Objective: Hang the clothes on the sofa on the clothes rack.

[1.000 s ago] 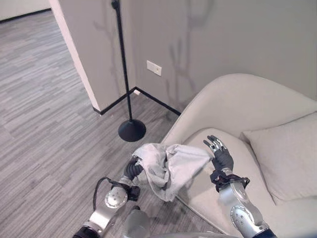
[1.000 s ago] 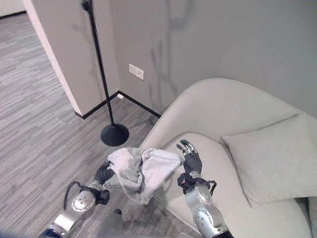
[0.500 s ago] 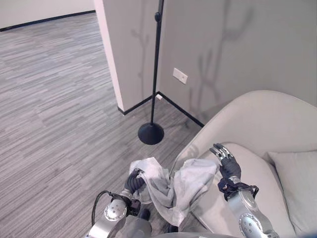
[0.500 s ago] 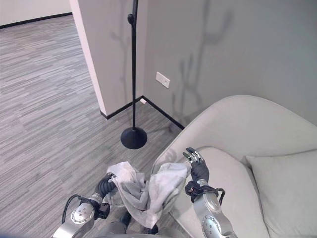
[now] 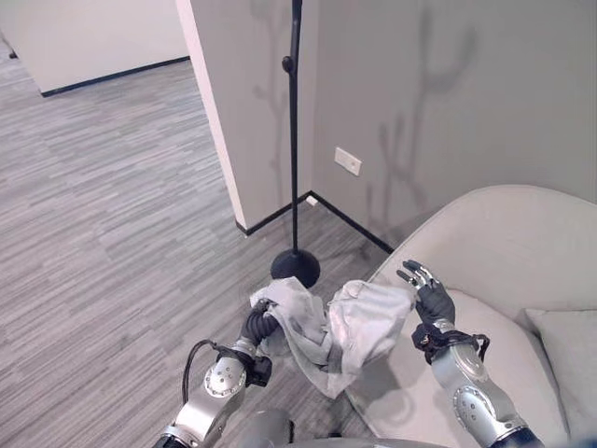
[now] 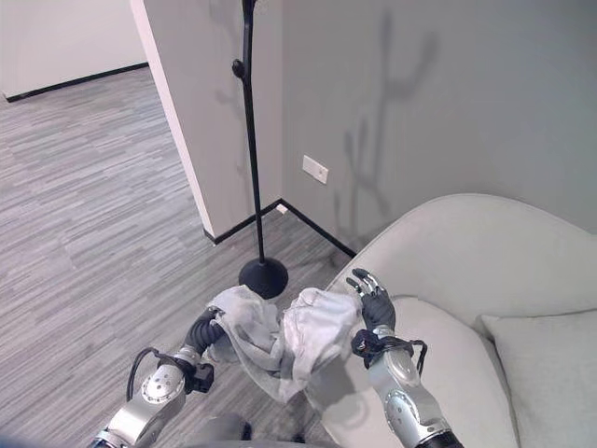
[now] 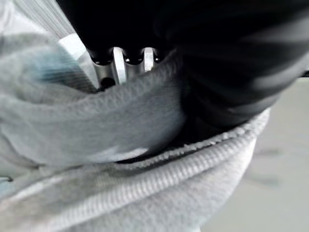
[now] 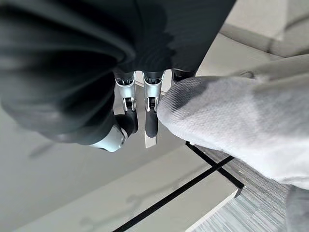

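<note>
Between my two hands hangs the pale grey knitted garment (image 5: 331, 322), lifted clear of the light beige curved sofa (image 5: 494, 271) and sagging in the middle. My left hand (image 5: 259, 322) has its fingers curled round one bunched edge, the ribbed hem showing past them in the wrist view. My right hand (image 5: 427, 297) stands upright with fingers fairly straight, the cloth draped against them; whether the thumb pinches it I cannot tell. Just beyond the garment stands the black pole clothes rack (image 5: 295, 140), its round base (image 5: 295, 268) on the grey striped floor (image 5: 112, 205) by the wall corner. To do this well, I judge I should raise both hands evenly, keep the cloth spread, and bring it up toward a peg without brushing the pole.
</note>
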{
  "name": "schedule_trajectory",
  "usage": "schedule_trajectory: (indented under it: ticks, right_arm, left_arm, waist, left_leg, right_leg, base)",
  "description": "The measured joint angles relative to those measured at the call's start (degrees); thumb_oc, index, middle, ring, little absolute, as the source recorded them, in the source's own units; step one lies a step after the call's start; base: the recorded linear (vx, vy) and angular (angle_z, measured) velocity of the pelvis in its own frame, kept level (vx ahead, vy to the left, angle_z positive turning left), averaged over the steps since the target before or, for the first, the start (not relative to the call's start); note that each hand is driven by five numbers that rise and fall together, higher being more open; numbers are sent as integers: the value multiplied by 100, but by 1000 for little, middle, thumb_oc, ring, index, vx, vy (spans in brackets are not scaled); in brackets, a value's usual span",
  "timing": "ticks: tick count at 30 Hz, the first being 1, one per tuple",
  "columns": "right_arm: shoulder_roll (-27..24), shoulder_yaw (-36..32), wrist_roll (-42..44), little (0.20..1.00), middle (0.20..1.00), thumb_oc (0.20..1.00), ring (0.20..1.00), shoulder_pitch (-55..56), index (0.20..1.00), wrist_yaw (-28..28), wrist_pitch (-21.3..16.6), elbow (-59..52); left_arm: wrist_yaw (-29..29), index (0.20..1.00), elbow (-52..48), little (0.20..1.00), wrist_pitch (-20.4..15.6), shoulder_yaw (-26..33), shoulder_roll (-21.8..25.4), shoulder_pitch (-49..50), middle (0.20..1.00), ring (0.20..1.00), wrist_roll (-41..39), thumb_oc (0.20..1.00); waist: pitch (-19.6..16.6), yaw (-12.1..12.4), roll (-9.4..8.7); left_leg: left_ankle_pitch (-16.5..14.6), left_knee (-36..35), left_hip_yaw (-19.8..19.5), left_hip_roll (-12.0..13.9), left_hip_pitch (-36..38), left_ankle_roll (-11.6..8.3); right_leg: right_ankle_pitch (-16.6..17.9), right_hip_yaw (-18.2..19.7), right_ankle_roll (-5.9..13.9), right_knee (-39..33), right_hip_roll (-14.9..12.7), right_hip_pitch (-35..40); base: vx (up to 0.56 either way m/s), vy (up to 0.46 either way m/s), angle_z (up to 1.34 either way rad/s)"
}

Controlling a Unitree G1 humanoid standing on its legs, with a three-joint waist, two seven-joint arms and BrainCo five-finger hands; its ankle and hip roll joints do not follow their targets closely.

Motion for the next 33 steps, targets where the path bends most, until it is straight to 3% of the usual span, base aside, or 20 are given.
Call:
schedule_trajectory:
  ticks: [1,2,4,8,9,10,11,13,15,16,18,19,20,21,23,25,28,29,31,33]
  right_arm:
    - [8,2,-10,200,200,200,200,-12,200,1,-2,0]
    - [-11,-10,-89,200,200,200,200,-103,200,8,-1,11]
    - [-23,3,-175,200,200,200,200,-217,200,3,5,22]
    - [-12,-59,-354,200,200,200,200,-256,200,-39,5,7]
    - [-25,-124,-461,200,200,200,200,-246,200,-58,4,-23]
    - [15,-327,-587,200,200,200,200,-122,200,-102,10,-216]
    - [11,-467,-786,200,200,200,200,59,200,-121,-9,-501]
    - [-56,-703,-1271,200,200,200,200,322,200,-184,-40,-1071]
    - [-19,-1112,-1939,200,200,200,200,421,200,-416,-96,-1544]
    - [1,-1533,-2349,200,200,200,200,417,200,-586,-121,-1903]
    - [117,-2240,-2830,200,200,200,200,378,200,-903,-339,-2295]
    - [117,-2240,-2830,200,200,200,200,378,200,-903,-339,-2295]
    - [117,-2818,-3488,200,200,200,200,213,200,-1349,-505,-2406]
    - [135,-2925,-3664,200,200,200,200,100,200,-1519,-513,-2415]
    - [123,-3215,-4052,200,200,200,200,-292,200,-1827,-495,-2549]
    - [27,-3675,-4488,200,200,200,200,-433,200,-2263,-673,-2812]
    - [-240,-3798,-4740,200,200,200,200,-869,200,-2652,-711,-2669]
    - [-443,-3613,-4833,200,200,200,200,-1291,200,-2748,-704,-2551]
    - [-526,-3564,-4976,200,200,200,200,-1401,200,-2759,-781,-2457]
    - [-1301,-3004,-4911,200,200,200,200,-2214,200,-2648,-680,-1330]
  left_arm:
    - [-3,200,8,200,4,-51,-26,-6,200,200,6,200]
    - [-45,200,55,200,3,-119,-118,-45,200,200,8,200]
    - [-37,200,74,200,16,-163,-206,-59,200,200,15,200]
    - [45,200,306,200,12,-159,-299,-321,200,200,229,200]
    - [96,200,328,200,9,-99,-313,-343,200,200,365,200]
    - [265,200,329,200,-18,-73,-205,-441,200,200,602,200]
    - [351,200,337,200,-34,37,-182,-461,200,200,869,200]
    - [763,200,370,200,-102,236,106,-651,200,200,1383,200]
    - [1162,200,312,200,-209,474,551,-930,200,200,2251,200]
    - [1422,200,26,200,-292,849,946,-975,200,200,2798,200]
    - [1905,200,-308,200,-476,1618,1260,-944,200,200,3404,200]
    - [1905,200,-308,200,-476,1618,1260,-944,200,200,3404,200]
    - [2409,200,-679,200,-583,2353,1642,-951,200,200,3884,200]
    - [2573,200,-825,200,-605,2563,1736,-961,200,200,4057,200]
    - [2836,200,-1210,200,-635,3008,1943,-1109,200,200,4573,200]
    - [3111,200,-1683,200,-786,3325,2031,-1347,200,200,4949,200]
    - [3340,200,-1959,200,-931,3324,2205,-1619,200,200,5046,200]
    - [3419,200,-1997,200,-998,3305,2357,-1772,200,200,5223,200]
    - [3467,200,-1970,200,-1069,3288,2381,-1849,200,200,5426,200]
    - [3440,200,-1142,200,-1028,2512,2636,-2778,200,200,5464,200]
  waist:
    - [-1,-9,-2]
    - [25,68,28]
    - [148,163,132]
    - [186,233,290]
    - [180,314,364]
    - [292,332,200]
    - [324,391,178]
    - [306,282,34]
    - [304,150,34]
    - [300,128,11]
    - [282,128,39]
    - [282,128,39]
    - [212,142,28]
    - [215,136,84]
    - [188,138,189]
    - [-16,10,304]
    - [-149,-6,164]
    - [-258,35,121]
    - [-385,26,27]
    - [-510,124,164]
  left_leg:
    - [34,-458,-131,41,77,-75]
    - [177,-1554,-626,89,227,-274]
    - [323,-1975,-919,193,171,-385]
    - [358,-2240,-1358,225,-82,-420]
    - [266,-2196,-1293,237,-62,-398]
    - [559,-1675,-949,66,-118,-541]
    - [526,-1411,-782,-76,-218,-482]
    - [774,-1078,-550,-398,-168,-174]
    - [719,-1096,-485,-514,-44,-27]
    - [640,-1151,-349,-571,64,98]
    - [705,-1294,-258,-610,282,200]
    - [705,-1294,-258,-610,282,200]
    - [689,-1354,-100,-670,527,412]
    - [577,-1371,-76,-651,627,533]
    - [586,-1563,-42,-640,1010,856]
    - [677,-2007,-138,-635,1238,703]
    - [829,-2172,-34,-760,1413,611]
    - [792,-2261,100,-907,1466,657]
    - [785,-2260,53,-991,1477,665]
    - [787,-2311,129,-868,1632,580]
  right_leg:
    - [19,46,74,-75,-3,66]
    - [70,170,105,-191,-24,107]
    - [87,292,182,-332,-13,305]
    - [-261,615,326,-480,-130,679]
    - [-343,710,359,-438,-170,706]
    - [-522,957,441,-321,-463,762]
    - [-651,1000,381,-205,-616,796]
    - [-480,962,600,201,-922,732]
    - [-481,1060,926,825,-1032,497]
    - [-170,1223,1032,1160,-1051,341]
    - [-160,1254,1154,1696,-1098,185]
    - [-160,1254,1154,1696,-1098,185]
    - [38,1199,1143,2262,-1174,60]
    - [106,1046,1165,2378,-1198,18]
    - [-153,592,1303,2758,-1086,-181]
    - [-460,513,1206,2506,-610,-417]
    - [-411,201,1108,1755,-554,-462]
    - [-193,-170,905,1240,-716,-541]
    - [-136,-161,875,981,-734,-512]
    - [-29,-137,890,519,-617,-275]
  base:
    - [285,202,-8]
    - [191,124,-15]
    - [299,225,-38]
    - [331,383,-45]
    - [250,391,-81]
    - [321,523,-88]
    - [329,537,-91]
    - [214,384,-58]
    - [186,416,-21]
    - [150,394,-24]
    - [89,323,-23]
    - [127,370,-20]
    - [161,332,-17]
    - [220,441,-29]
    - [173,294,-22]
    - [49,147,21]
    - [-3,81,1]
    - [103,27,-17]
    - [99,25,-3]
    - [14,13,-24]
